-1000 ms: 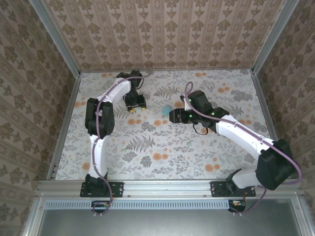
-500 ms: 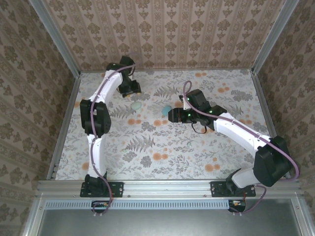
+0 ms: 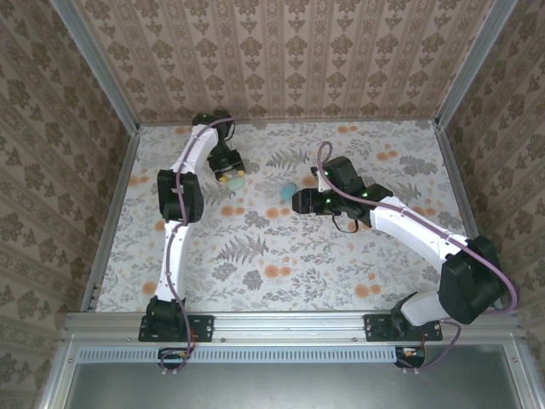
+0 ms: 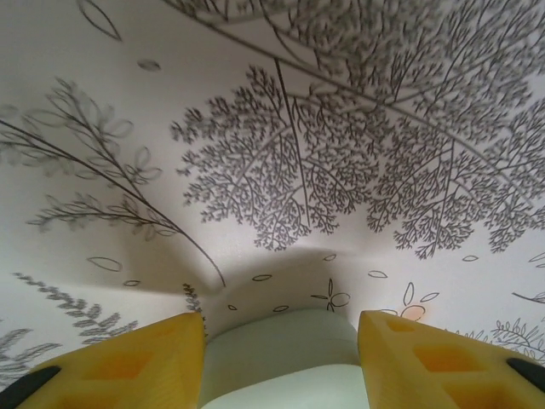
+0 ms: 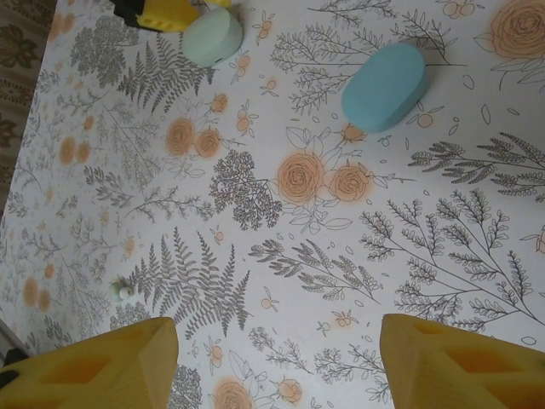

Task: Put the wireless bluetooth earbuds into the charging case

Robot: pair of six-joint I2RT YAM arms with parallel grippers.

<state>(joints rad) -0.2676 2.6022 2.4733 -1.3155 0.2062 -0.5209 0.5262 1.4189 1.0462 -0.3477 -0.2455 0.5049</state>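
The charging case (image 3: 289, 189) lies in two separate pieces on a table (image 3: 281, 256) covered with a print of grey ferns and orange flowers. The teal piece (image 5: 385, 85) is a smooth, flat-topped oval pebble, resting alone near the middle of the far half of the table. The mint-green piece (image 5: 213, 36) is paler, rounded and matte, and it lies a short way left of the teal one.

One earbud (image 5: 122, 291) can be counted: a tiny pale speck on the fern print, well apart from both case pieces and too small to describe further.

There are two white arms with two grippers, each with two yellow fingers. The left gripper (image 4: 281, 341) reaches into the far half and stands over the mint-green piece, which fills the gap between its fingers (image 4: 128, 362). Whether they pinch it or only flank it cannot be told. The right gripper (image 5: 277, 341) hovers just beside the teal piece, on its near right side in the overhead view. Its fingers (image 5: 464, 362) are spread wide with only bare table between them.

Patterned wallpaper walls (image 3: 281, 51) enclose the table on three sides.
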